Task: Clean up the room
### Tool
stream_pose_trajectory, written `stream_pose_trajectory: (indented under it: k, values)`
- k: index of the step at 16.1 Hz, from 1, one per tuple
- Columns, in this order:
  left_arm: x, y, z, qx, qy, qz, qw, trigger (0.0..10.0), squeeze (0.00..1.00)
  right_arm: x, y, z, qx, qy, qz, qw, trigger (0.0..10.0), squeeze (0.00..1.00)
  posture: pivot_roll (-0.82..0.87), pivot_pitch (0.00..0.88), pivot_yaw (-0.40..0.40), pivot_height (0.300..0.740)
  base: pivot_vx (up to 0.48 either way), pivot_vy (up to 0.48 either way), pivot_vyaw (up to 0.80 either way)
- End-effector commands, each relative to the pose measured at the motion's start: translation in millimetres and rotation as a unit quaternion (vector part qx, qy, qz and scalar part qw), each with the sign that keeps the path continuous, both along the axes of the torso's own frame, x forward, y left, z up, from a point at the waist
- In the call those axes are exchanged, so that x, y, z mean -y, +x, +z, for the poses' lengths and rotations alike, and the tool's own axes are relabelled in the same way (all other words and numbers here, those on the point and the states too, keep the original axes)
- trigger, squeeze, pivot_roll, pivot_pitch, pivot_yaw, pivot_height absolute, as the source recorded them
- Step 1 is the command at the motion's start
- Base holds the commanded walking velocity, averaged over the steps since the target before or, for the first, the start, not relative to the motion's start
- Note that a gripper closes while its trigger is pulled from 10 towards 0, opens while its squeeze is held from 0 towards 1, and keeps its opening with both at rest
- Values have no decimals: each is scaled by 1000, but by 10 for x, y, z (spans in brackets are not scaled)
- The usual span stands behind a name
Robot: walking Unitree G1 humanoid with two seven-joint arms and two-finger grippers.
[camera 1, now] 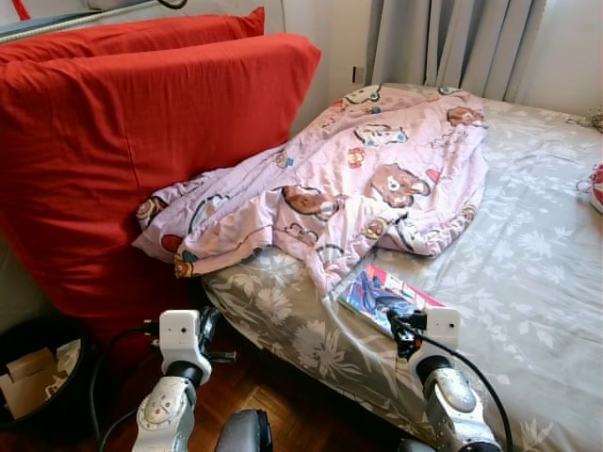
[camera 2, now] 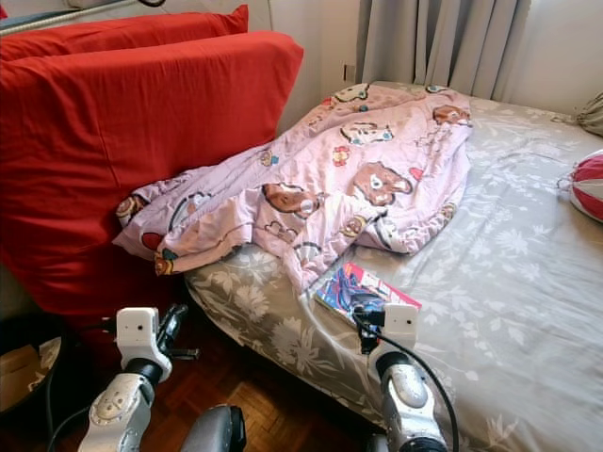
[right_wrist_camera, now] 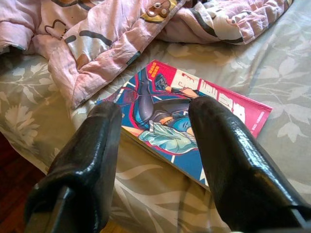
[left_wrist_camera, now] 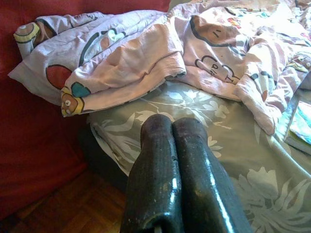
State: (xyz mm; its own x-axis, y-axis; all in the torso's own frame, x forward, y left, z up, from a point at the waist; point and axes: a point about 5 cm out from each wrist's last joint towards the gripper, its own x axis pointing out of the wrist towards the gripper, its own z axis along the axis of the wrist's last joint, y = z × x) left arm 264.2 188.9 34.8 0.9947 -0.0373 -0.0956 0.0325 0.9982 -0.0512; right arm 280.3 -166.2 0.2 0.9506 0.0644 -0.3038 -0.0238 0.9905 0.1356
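Nearest me, low at the left, my left gripper [left_wrist_camera: 172,131] hangs over the wooden floor [camera 1: 283,400] just off the bed's near-left corner, its fingers [left_wrist_camera: 155,165] pressed together with nothing between them. To its left a dark bin [camera 1: 42,372] sits on the floor beside the red cushions. My right gripper [right_wrist_camera: 155,124] is over the near edge of the bed [camera 1: 528,273], fingers [right_wrist_camera: 228,150] spread wide on either side of a comic book [right_wrist_camera: 189,128] but not touching it. That book lies flat on the grey floral sheet, close to the mattress edge, its far-left corner just beside the hem of the pink cartoon blanket [camera 1: 377,179]. The blanket lies crumpled from the bed's left edge back toward the curtains [camera 1: 452,42], spilling against two big red cushions [camera 1: 122,141] that stand upright at the left. Right of the book and blanket the sheet is open and flat out to a red-and-white object [camera 2: 589,184] at the far right edge.
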Motion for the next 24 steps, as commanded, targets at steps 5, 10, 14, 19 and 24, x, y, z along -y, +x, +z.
stream_pose_trajectory:
  k: [5, 10, 14, 19, 24]
  values:
    - [-15, 24, 39, 6, 1, 2, 1000, 10000, 0, -26, -10, -16, -4, -3, 11, 1000, 10000, 0, 52, 0, 33, 609, 285, 0, 0]
    - [-4, 24, 43, 8, -1, 1, 1000, 10000, 0, -26, -12, -18, -4, -3, 13, 1000, 10000, 0, 51, 0, 34, 609, 291, 0, 0]
    - [16, 56, 90, 18, -4, -3, 1000, 10000, 0, -50, 13, -1, -2, 2, 14, 1000, 10000, 0, 51, 0, 34, 609, 0, 0, 0]
    - [34, 171, 197, 35, -3, -13, 999, 10000, 0, -127, 124, 86, 9, -4, 30, 999, 10000, 0, 56, 0, 33, 609, 0, 0, 0]
    - [-28, 230, 296, 53, 13, -3, 999, 10000, 0, -160, 149, 75, -7, -20, 29, 999, 10000, 0, 75, 0, 29, 599, 0, 0, 0]
